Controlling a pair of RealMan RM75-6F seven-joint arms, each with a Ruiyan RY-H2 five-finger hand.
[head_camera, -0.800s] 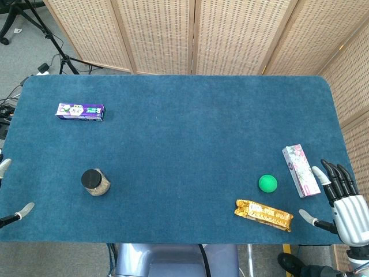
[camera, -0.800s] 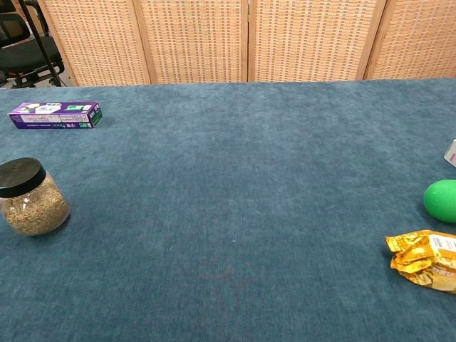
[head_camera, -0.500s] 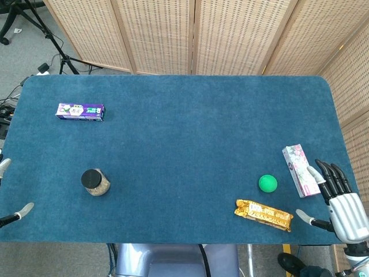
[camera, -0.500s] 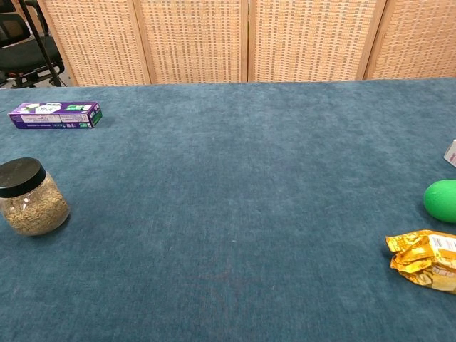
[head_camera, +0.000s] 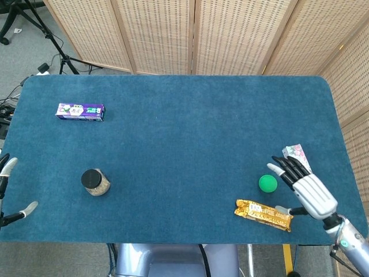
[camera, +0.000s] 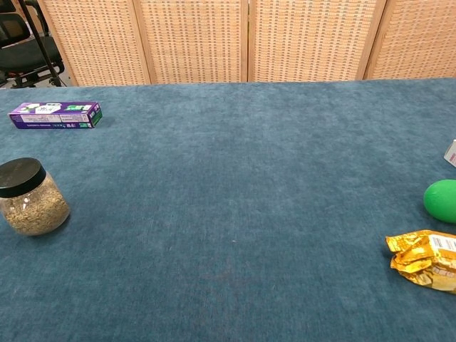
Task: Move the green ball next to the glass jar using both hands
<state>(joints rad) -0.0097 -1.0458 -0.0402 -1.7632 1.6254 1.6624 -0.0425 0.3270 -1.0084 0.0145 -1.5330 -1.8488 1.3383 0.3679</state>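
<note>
We see the green ball [head_camera: 267, 183] resting on the blue tabletop [head_camera: 184, 138] toward its near right part, well apart from the glass jar [head_camera: 95, 182], which stands upright near the left edge with a black lid and a grainy filling. The whole bare middle of the tabletop lies between the two.

Our right hand [head_camera: 302, 184] is just right of the ball with its fingers [head_camera: 281, 171] apart and stretched toward it, holding nothing; the fingertips are well above the ball, not touching it. Around the ball things are crowded. A golden snack wrapper [head_camera: 263, 214] lies just near of it, with the thumb reaching over the wrapper's right end, and a pale pink box [head_camera: 295, 153] lies to the right and a little further away, mostly covered by the hand in the head view (only its far end shows).

In the chest view the ball [camera: 441, 200] sits at the right edge, with the wrapper [camera: 426, 259] just nearer.

Of our left hand [head_camera: 8, 190] only a few fingers show at the left edge of the head view, off the tabletop, apart and empty. A purple box [head_camera: 80, 111] lies further away than the jar, near the left edge.
</note>
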